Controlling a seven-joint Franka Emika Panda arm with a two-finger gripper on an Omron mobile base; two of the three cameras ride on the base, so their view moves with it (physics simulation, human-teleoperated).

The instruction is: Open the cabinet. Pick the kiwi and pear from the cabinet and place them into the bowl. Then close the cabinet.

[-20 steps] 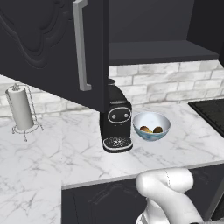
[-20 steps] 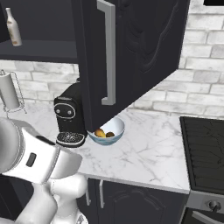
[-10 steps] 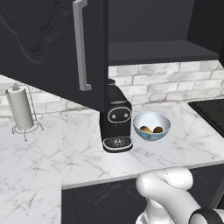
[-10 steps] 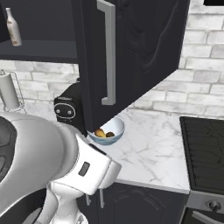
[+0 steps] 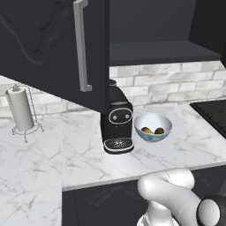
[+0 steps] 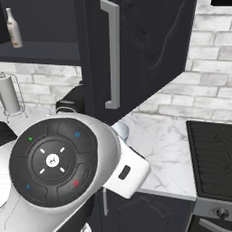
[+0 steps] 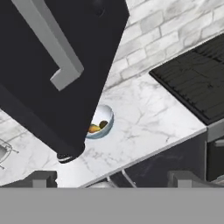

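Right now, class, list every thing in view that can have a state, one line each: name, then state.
cabinet: doors swung open.
bowl: upright on the counter, holding both fruits.
kiwi: in the bowl.
pear: in the bowl, beside the kiwi.
pincer: open, empty.

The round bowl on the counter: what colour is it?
White with a pale blue tint, best seen in the left base view.
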